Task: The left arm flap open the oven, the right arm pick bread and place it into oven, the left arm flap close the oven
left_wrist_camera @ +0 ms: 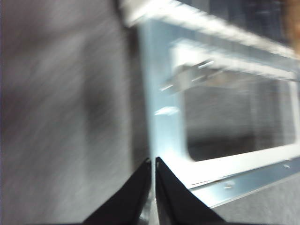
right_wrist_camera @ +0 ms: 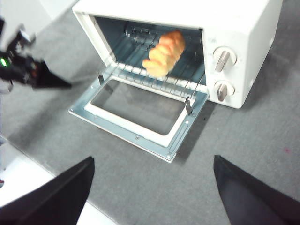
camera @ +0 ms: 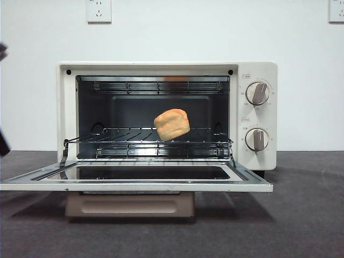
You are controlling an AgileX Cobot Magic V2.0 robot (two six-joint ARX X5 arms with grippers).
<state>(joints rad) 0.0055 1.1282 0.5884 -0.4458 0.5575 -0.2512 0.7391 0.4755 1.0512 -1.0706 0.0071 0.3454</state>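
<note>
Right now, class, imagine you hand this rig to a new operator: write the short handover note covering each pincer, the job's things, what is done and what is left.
Left pincer: jaws shut on nothing, tips at the outer edge of the open door.
Right pincer: open, empty, pulled back above the table in front of the oven.
Bread: on the wire rack inside the oven.
Done: door flapped open, bread placed inside.
Left: the left arm flaps the door closed.
</note>
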